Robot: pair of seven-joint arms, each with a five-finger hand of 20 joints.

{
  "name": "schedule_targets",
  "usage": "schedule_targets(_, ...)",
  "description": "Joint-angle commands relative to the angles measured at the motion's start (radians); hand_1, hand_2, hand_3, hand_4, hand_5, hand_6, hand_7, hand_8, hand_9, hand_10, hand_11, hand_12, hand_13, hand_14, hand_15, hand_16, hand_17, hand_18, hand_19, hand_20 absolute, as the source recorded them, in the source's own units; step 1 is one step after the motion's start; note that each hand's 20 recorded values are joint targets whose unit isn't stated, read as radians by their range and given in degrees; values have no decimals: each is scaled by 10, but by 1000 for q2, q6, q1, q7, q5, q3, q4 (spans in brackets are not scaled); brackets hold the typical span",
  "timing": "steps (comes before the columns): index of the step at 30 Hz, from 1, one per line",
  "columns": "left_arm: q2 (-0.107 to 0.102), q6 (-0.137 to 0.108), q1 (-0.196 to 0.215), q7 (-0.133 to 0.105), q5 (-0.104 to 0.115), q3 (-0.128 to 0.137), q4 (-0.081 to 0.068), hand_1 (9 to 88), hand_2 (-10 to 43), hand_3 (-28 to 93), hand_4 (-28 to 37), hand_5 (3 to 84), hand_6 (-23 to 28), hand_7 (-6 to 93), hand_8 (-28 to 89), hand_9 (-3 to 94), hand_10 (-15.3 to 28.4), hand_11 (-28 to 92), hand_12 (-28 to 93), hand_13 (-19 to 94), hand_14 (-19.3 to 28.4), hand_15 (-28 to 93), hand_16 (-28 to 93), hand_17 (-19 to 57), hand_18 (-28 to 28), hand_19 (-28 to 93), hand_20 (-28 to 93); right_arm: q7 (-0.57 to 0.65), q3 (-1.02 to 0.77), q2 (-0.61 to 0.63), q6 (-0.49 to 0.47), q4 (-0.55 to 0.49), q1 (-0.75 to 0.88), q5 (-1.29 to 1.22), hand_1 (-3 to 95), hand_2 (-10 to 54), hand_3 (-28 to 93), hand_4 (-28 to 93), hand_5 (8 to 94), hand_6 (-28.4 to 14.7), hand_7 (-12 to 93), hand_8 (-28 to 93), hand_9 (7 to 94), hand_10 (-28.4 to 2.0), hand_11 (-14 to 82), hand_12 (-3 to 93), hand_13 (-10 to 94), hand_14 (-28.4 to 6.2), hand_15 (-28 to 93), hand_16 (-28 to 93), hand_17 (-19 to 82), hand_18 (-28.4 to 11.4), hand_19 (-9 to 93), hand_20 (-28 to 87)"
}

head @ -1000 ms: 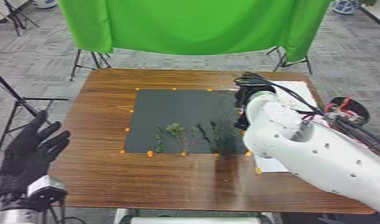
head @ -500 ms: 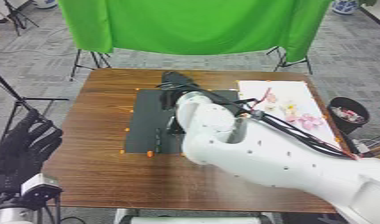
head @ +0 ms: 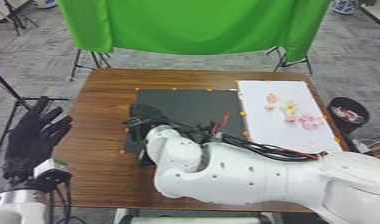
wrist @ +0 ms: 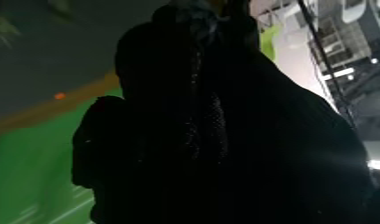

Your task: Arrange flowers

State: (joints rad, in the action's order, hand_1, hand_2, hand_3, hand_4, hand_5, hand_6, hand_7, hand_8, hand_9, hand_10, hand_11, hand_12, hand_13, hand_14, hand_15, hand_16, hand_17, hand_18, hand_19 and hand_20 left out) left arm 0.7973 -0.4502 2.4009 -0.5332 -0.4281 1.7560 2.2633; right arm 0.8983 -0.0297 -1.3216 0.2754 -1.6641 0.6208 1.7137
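My right hand (head: 144, 116) is over the left part of the black mat (head: 191, 102), with its arm across the mat's near part, where it hides the green stems. In the right wrist view the dark glove of my right hand (wrist: 169, 120) stands beside blurred greenery (wrist: 3, 26) on a dark surface. Pink, orange and pale yellow flowers (head: 289, 107) lie on the white sheet (head: 268, 131) at the right. At the left edge, my left hand (head: 34, 134) is held up, open and holding nothing.
The brown table (head: 102, 170) has small orange markers around the mat and sheet. A dark bin (head: 348, 111) with contents stands off the table's right side. Behind the table hangs a green cloth (head: 195, 25), and a black stand is at the left.
My right hand has swung left from the mat's right edge to its left part. Its arm has uncovered the flowers and now covers the stems. My left hand has shifted slightly.
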Motion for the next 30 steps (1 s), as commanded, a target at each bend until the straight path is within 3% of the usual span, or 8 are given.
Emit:
schedule_targets(1, -5, 24, -19, 5, -13, 5, 0, 304, 75, 634, -204, 316, 67, 85, -78, 263, 172, 240, 110, 179, 255, 531, -115, -92, 258, 493, 43, 23, -14, -21, 45, 45, -55, -36, 624, -95, 737, -278, 755, -14, 348, 118, 925, -67, 91, 325, 893, -14, 504, 203, 613, -87, 932, 268)
schedule_targets(4, 10, 31, -27, 32, -30, 11, 2, 304, 75, 634, -205, 316, 67, 85, -78, 263, 172, 240, 110, 179, 256, 531, -115, -92, 258, 493, 42, 22, -26, -29, 31, 47, -50, -37, 622, -95, 735, -280, 753, -11, 349, 114, 926, -65, 89, 323, 890, -14, 509, 201, 612, -87, 932, 273)
schedule_targets(6, 4, 33, -33, 24, -27, 6, -1, 304, 75, 633, -206, 316, 67, 85, -78, 263, 172, 240, 110, 179, 255, 531, -115, -92, 258, 493, 42, 17, -27, -29, 21, 46, -53, -48, 622, -95, 734, -280, 752, -10, 347, 112, 926, -65, 89, 324, 889, -13, 511, 200, 611, -87, 932, 275)
schedule_targets(9, 5, 42, -56, 33, -34, -2, -8, 304, 75, 634, -205, 316, 67, 85, -78, 263, 173, 240, 110, 179, 254, 530, -115, -92, 257, 493, 41, 3, -30, -26, -17, 48, -55, -67, 621, -95, 732, -280, 753, -11, 342, 105, 925, -65, 86, 323, 885, -13, 515, 197, 607, -88, 932, 283)
schedule_targets(11, 1, 39, -56, 26, -30, -3, -8, 304, 75, 634, -205, 316, 67, 85, -78, 263, 172, 240, 110, 179, 255, 531, -115, -92, 257, 493, 41, -35, -45, -18, -89, 49, -46, -90, 620, -95, 732, -279, 753, -11, 333, 98, 921, -67, 86, 326, 878, -12, 520, 199, 596, -92, 932, 291)
schedule_targets(12, -6, 43, -69, 22, -28, -10, -15, 304, 75, 634, -205, 316, 67, 85, -78, 263, 173, 240, 110, 179, 255, 531, -115, -92, 257, 493, 42, -37, -37, -14, -86, 50, -53, -94, 619, -95, 731, -278, 751, -12, 330, 97, 919, -67, 84, 325, 874, -12, 521, 201, 592, -95, 932, 295)
schedule_targets(18, -28, 38, -69, -12, -4, -24, -20, 305, 75, 634, -205, 316, 67, 85, -79, 263, 173, 240, 110, 179, 255, 532, -115, -91, 257, 493, 41, -18, 5, -14, -61, 71, -80, -91, 612, -95, 722, -278, 744, -10, 323, 90, 914, -66, 83, 324, 866, -11, 520, 206, 580, -97, 932, 300)
schedule_targets(30, -34, 41, -81, -21, 0, -33, -23, 305, 75, 635, -204, 316, 67, 85, -79, 263, 174, 240, 110, 179, 255, 532, -115, -92, 256, 492, 42, -14, -33, -15, -133, 76, -62, -122, 586, -95, 720, -281, 729, -8, 316, 75, 909, -70, 82, 319, 860, -14, 520, 200, 576, -100, 932, 297)
